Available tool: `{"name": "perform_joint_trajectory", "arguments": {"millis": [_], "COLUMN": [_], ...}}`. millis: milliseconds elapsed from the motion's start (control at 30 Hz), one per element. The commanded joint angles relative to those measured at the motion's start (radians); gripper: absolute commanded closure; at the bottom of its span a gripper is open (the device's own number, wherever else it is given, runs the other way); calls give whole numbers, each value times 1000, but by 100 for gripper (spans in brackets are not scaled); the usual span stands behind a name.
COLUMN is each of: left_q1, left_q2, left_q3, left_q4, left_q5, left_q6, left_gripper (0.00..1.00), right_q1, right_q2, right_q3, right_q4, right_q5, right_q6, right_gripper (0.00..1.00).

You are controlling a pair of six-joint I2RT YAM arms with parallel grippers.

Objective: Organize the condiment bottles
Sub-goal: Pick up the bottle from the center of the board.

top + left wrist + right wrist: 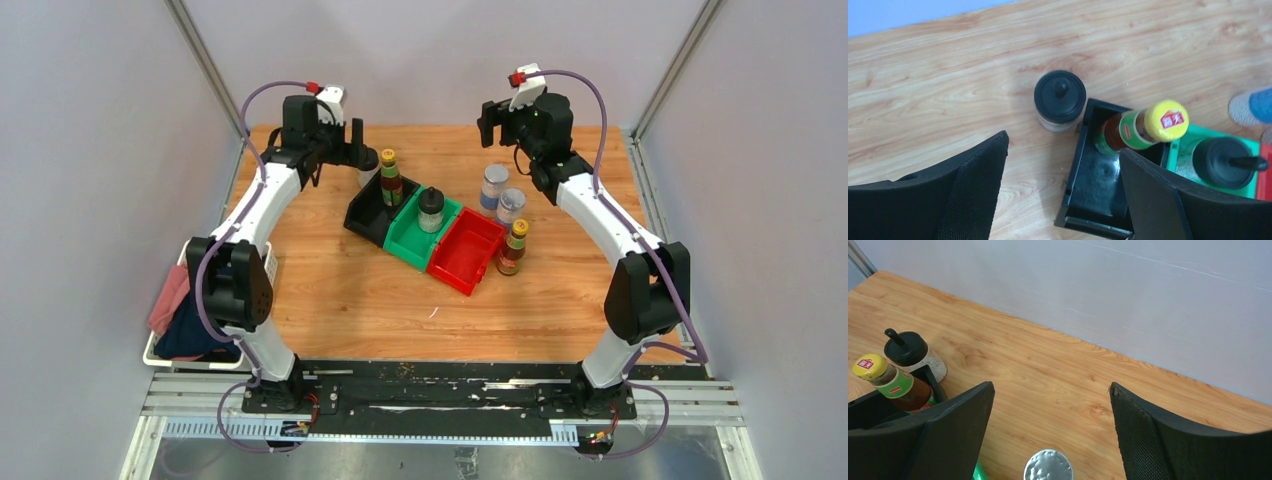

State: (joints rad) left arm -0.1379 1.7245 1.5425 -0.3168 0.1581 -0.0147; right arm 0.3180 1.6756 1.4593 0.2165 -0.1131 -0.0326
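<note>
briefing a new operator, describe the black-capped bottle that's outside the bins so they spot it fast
Find the black bin at the left end of the bin row. Just outside its far corner, on bare wood, stands a squat clear bottle with a black knobbed cap. Its twin sits inside the green bin.

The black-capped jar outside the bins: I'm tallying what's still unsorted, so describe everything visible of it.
The black-capped jar is squat, its pale body seemingly clear, under a black lid with a knob. It stands upright on the wooden table, outside the black bin's far corner; contact is unclear. Nothing holds it.
</note>
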Motion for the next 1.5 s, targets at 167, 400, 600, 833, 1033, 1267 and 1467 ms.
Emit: {"name": "perform_joint_trajectory", "arguments": {"millis": [167,400,600,833,1033,1267,1467], "left_q1": [70,91,95,104,105,106,107], "left_q2": [-88,-78,-27,24,56,96,153], "left_q3": [-252,-326,-319,-288,-255,-234,-204], "left_q4": [282,414,475,507,537,579,579], "left_q5": [185,164,154,204,248,276,304], "left_q6": [82,68,85,146,182,192,177], "left_gripper": [11,0,1,3,12,17,15], "right_q1": [-5,-4,-5,-4,-5,-5,-3], "right_q2": [3,18,28,60,70,57,50], "right_q3": [11,19,29,68,87,96,104], "right_q4": [8,2,-10,-38,-55,-71,-80], "right_q5": [-11,-10,5,5,12,22,23], "right_q6": [0,-9,-26,-38,-48,-63,-71], "right_gripper": [11,11,11,11,11,11,11]}}
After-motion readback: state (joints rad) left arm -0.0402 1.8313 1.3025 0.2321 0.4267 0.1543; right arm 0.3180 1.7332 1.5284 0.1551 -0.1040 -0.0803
